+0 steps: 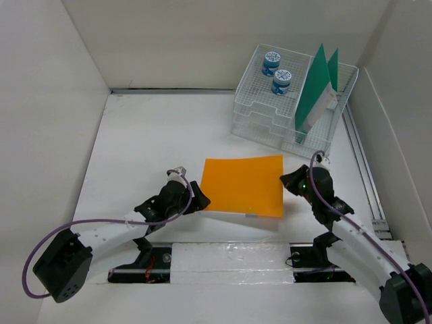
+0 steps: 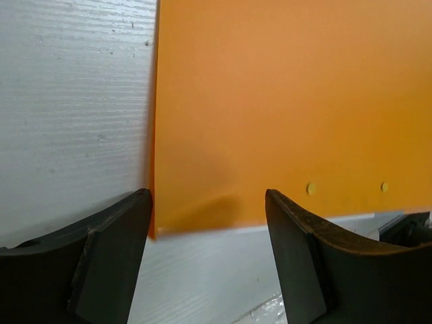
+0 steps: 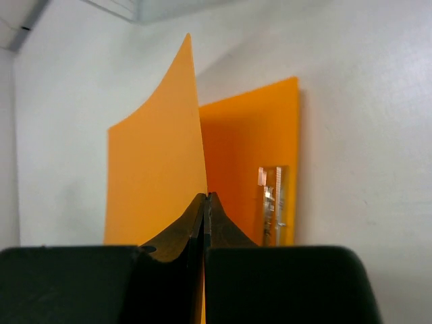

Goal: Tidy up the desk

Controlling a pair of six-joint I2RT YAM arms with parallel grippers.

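On the white desk [image 1: 155, 135], an orange folder [image 1: 243, 183] between my arms

The desk fills the floor of a box of beige wall panels [image 1: 61, 81]; its left half and far side lie open for moving, while the wire rack [image 1: 270, 128] crowds the far right corner, holding upright green folders [image 1: 312, 91] and two blue-and-white tubs [image 1: 272, 63]. The orange folder lies near the front edge. My right gripper [image 3: 206, 202] has its fingers pressed together at the folder's right edge, pinching the top cover, which curls up off the lower leaf and its metal clip [image 3: 270, 202]. My left gripper [image 2: 208, 196] stands spread, straddling the folder's near left corner; whether it touches I cannot tell
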